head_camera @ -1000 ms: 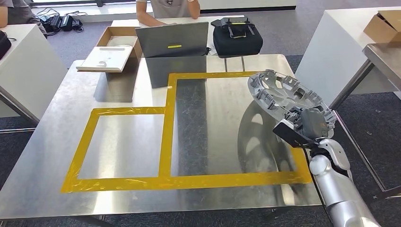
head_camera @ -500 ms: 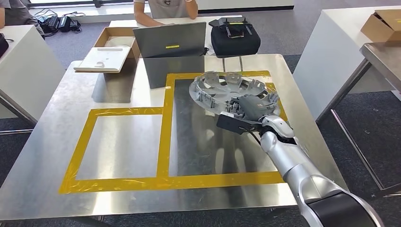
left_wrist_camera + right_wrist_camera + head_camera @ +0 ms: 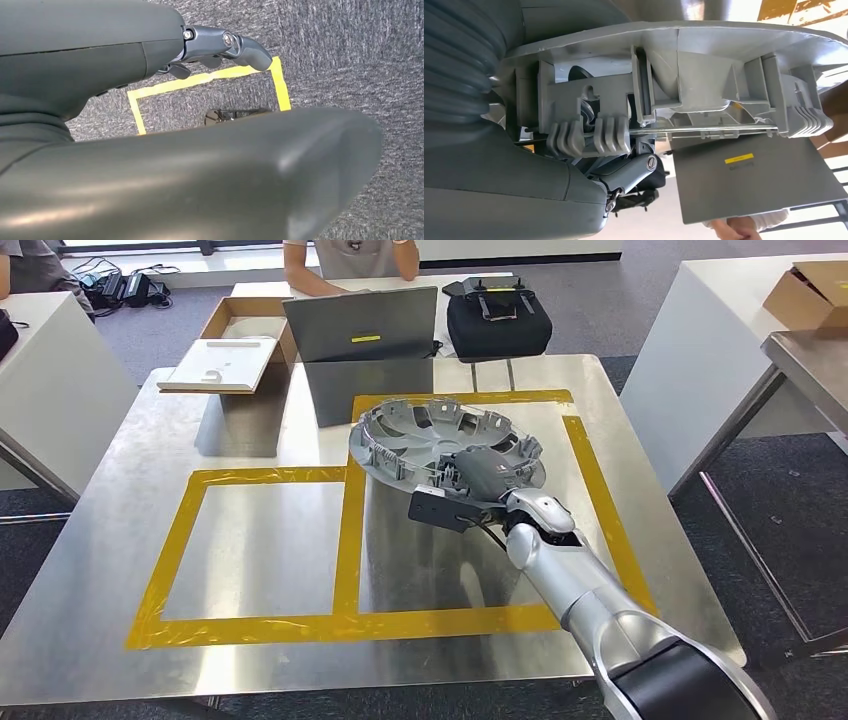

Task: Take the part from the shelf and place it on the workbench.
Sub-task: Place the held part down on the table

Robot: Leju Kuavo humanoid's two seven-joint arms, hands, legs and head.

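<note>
The part (image 3: 430,435) is a round grey ribbed wheel cover, tilted a little above the steel workbench (image 3: 270,540). My right hand (image 3: 482,476) grips its near rim, over the far half of the larger yellow-taped rectangle (image 3: 350,530). In the right wrist view the part's clips and ribs (image 3: 704,65) sit close against my right hand (image 3: 499,175). My left hand (image 3: 150,125) hangs over grey carpet with nothing in it, its fingers (image 3: 225,45) stretched out.
At the bench's far edge stand a grey laptop-like panel (image 3: 362,325), a black bag (image 3: 498,320), a white board (image 3: 215,365) and a cardboard box (image 3: 245,315). A person (image 3: 350,255) sits behind them. White tables flank the bench at left (image 3: 50,380) and right (image 3: 700,330).
My right arm has swung left with the part, from over the bench's right edge to above the larger taped rectangle. The part now lies flatter and lower.
</note>
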